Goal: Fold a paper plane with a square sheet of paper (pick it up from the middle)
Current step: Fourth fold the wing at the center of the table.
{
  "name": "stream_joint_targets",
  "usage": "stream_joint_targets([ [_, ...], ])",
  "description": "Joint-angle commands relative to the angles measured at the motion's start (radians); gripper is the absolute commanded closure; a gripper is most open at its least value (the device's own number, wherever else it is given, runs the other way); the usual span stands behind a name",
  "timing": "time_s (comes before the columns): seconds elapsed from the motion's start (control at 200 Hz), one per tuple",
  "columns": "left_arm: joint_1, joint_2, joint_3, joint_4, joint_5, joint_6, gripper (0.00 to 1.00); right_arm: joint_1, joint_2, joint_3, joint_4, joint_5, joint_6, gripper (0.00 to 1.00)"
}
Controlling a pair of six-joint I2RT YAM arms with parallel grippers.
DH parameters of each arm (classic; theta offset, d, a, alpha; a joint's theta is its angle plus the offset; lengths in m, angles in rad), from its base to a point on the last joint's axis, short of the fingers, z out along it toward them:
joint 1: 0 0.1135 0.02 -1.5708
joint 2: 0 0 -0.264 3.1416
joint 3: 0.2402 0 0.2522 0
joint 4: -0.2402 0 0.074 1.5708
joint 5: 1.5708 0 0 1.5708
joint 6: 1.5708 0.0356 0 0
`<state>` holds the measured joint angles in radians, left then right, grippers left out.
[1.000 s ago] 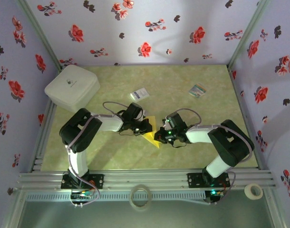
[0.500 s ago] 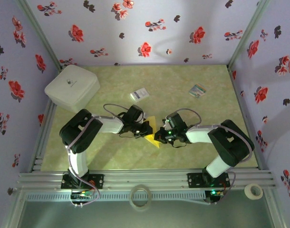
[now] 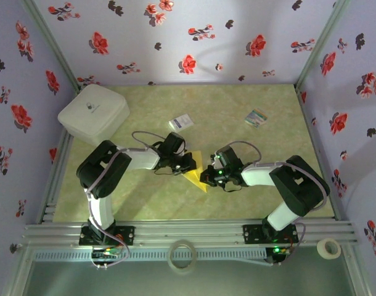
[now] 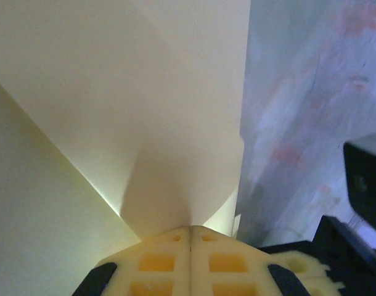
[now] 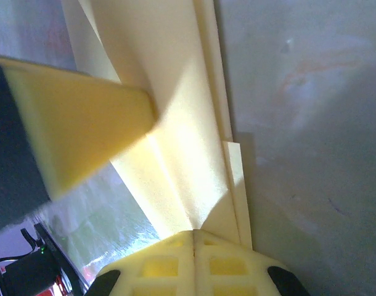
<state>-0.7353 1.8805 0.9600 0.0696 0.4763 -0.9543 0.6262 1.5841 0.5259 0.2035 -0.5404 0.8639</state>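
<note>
The yellow square sheet of paper (image 3: 198, 176) is folded into a pointed paper plane shape and is held between both arms in the middle of the table. Its tip points toward the near edge. My left gripper (image 3: 190, 165) is shut on its left side. In the left wrist view the jaws (image 4: 190, 229) are pressed together with the pale folded paper (image 4: 145, 117) fanning out from them. My right gripper (image 3: 205, 178) is shut on the right side. There its jaws (image 5: 194, 232) pinch the layered folds (image 5: 175, 117), and a left finger (image 5: 71, 135) presses on the paper from the upper left.
A white box (image 3: 94, 113) stands at the back left. A small white card with blue print (image 3: 181, 122) and a striped card (image 3: 256, 117) lie farther back on the green table (image 3: 145, 197). Two tape rolls (image 3: 181, 255) (image 3: 328, 248) sit by the near rail.
My left gripper wobbled slightly with the paper and came back near where it was. The right arm and the paper's place are nearly unchanged.
</note>
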Motion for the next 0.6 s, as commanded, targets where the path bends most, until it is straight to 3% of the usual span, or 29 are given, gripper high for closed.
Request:
stream_joint_targets([
  [0.0, 0.031, 0.03, 0.038, -0.03, -0.02, 0.038, 1.0, -0.01, 0.04, -0.049, -0.115, 0.047, -0.022, 1.0],
  [0.595, 0.171, 0.126, 0.112, -0.083, 0.008, 0.115, 1.0, -0.01, 0.045, -0.048, -0.102, 0.025, -0.025, 1.0],
])
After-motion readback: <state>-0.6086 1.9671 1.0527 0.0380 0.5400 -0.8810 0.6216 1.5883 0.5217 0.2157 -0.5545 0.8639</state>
